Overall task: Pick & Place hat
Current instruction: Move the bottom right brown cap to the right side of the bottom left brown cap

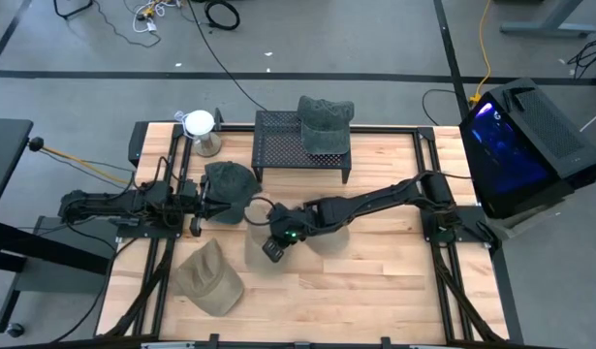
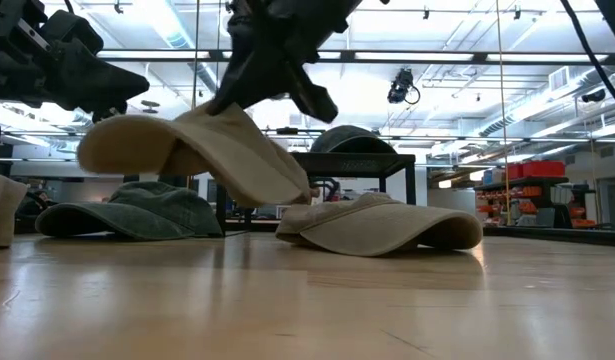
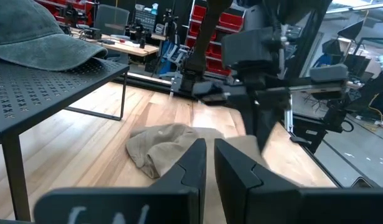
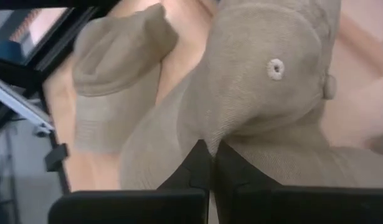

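Observation:
My right gripper (image 1: 278,240) reaches to the table's middle and is shut on a beige hat (image 2: 187,145), which it holds above the wood. A second beige hat (image 2: 387,225) lies on its brim and crown edge just to the right of it, and a third (image 1: 210,276) sits toward the near left. One green hat (image 1: 230,187) rests on the table by my left gripper (image 1: 196,208), which is shut and touches nothing. Another green hat (image 1: 325,121) sits on the black rack (image 1: 278,145). My right gripper pinches a fold of the beige hat's crown cloth (image 4: 207,134) between its two fingers, near an eyelet (image 4: 275,68). It comes from above, slanting down. The hat is lifted clear of the table and tilted, with its brim (image 2: 117,140) toward the left arm.
A white cup-like object (image 1: 199,126) stands at the far left corner beside the rack. A lit box (image 1: 516,145) sits beyond the table's right edge. Bare wood (image 1: 375,281) lies open toward the near right.

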Controlling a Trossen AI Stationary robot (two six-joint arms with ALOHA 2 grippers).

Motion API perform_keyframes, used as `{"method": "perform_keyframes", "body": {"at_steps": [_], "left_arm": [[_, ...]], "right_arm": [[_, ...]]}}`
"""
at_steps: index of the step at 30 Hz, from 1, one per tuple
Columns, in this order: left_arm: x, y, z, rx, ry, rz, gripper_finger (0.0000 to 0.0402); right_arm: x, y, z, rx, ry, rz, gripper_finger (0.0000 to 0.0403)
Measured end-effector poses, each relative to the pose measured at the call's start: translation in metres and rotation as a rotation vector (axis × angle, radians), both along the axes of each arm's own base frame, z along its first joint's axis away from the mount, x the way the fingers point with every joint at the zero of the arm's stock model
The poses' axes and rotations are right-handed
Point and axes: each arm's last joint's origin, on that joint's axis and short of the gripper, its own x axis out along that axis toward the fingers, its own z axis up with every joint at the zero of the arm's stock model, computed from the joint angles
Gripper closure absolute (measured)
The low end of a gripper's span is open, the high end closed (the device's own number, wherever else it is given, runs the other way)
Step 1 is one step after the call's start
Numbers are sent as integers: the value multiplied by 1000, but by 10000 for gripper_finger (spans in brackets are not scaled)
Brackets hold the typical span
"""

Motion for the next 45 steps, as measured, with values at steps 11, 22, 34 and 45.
{"method": "perform_keyframes", "body": {"at_steps": [11, 22, 34, 45], "left_arm": [[0, 0, 0, 0, 0, 0, 362], [0, 0, 0, 0, 0, 0, 362], [0, 0, 0, 0, 0, 1, 362], [0, 0, 0, 0, 0, 0, 362]], "right_arm": [[1, 8, -2, 30, -11, 22, 402], [0, 12, -2, 34, -3, 33, 399], [0, 11, -7, 6, -15, 51, 398], [-2, 11, -16, 21, -9, 35, 397]]}}
